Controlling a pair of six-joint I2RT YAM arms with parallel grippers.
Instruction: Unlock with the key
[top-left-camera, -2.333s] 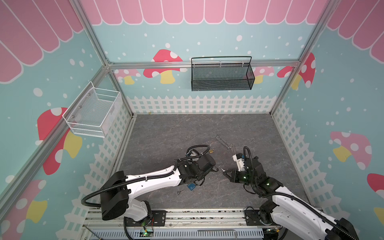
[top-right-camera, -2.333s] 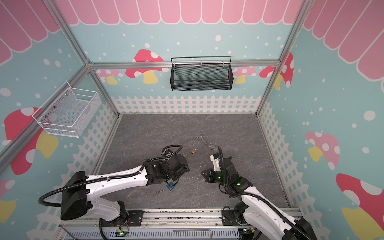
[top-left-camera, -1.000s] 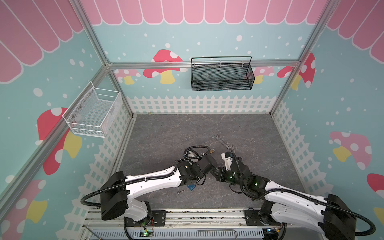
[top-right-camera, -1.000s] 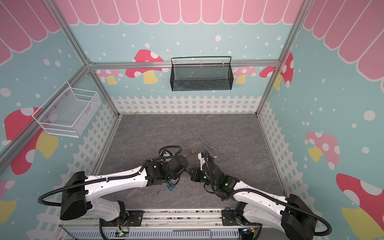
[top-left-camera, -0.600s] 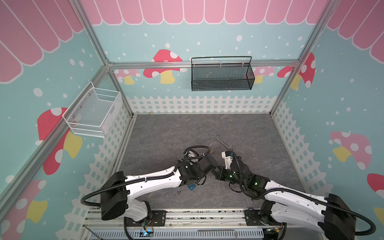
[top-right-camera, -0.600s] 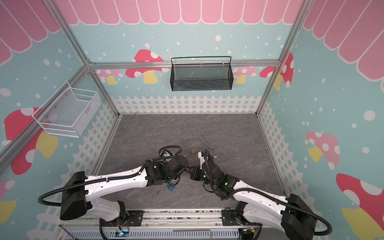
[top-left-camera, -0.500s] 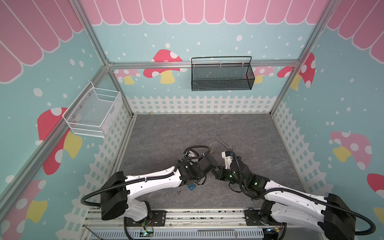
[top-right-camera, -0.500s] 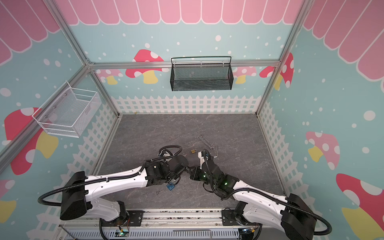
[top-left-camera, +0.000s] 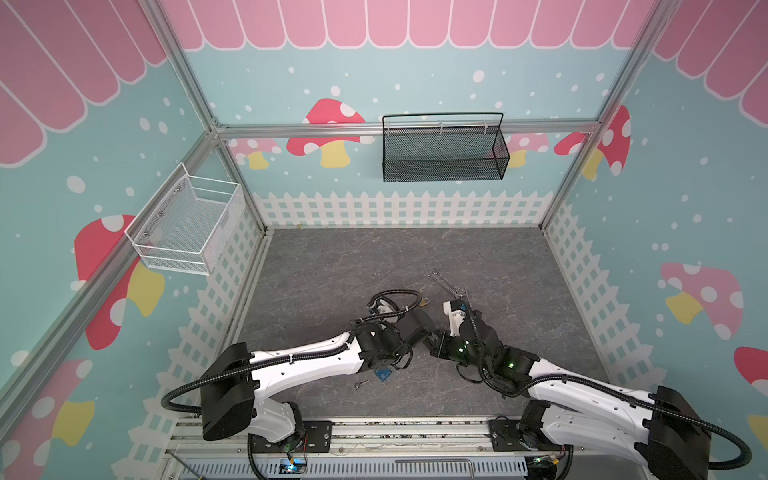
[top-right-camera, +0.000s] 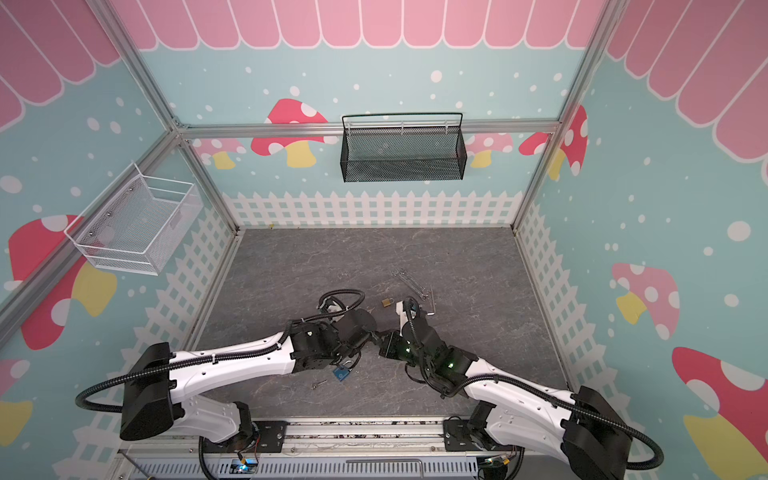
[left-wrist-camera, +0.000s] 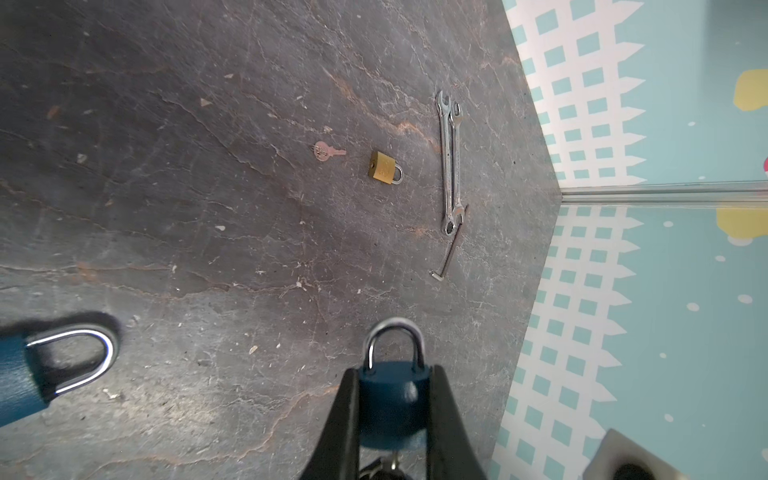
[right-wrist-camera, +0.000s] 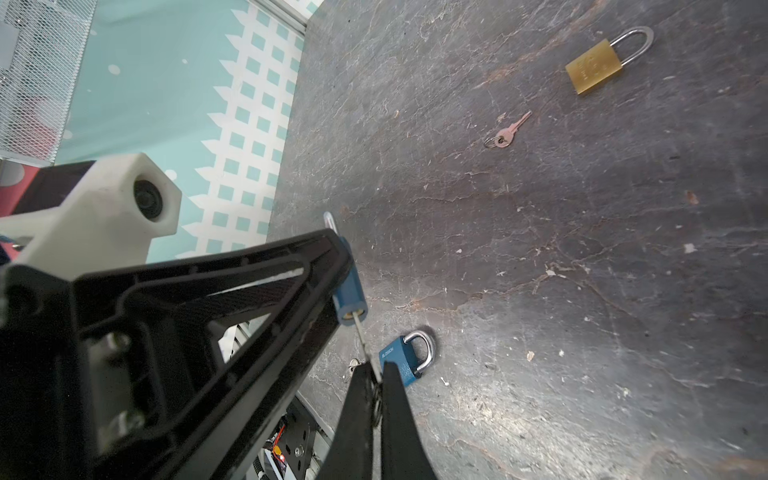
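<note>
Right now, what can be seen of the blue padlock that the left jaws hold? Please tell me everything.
The blue padlock has a rounded body in a blue, plastic-looking cover and a shiny steel shackle, closed, both legs in the body. The left jaws clamp its two sides. At its end face, opposite the shackle, a thin silver key enters the keyhole; the right jaws pinch that key.

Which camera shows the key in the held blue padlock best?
Right wrist view: the key runs from the right gripper into the held blue padlock. Left wrist shows only a sliver beneath the padlock; in both top views it cannot be made out.
</note>
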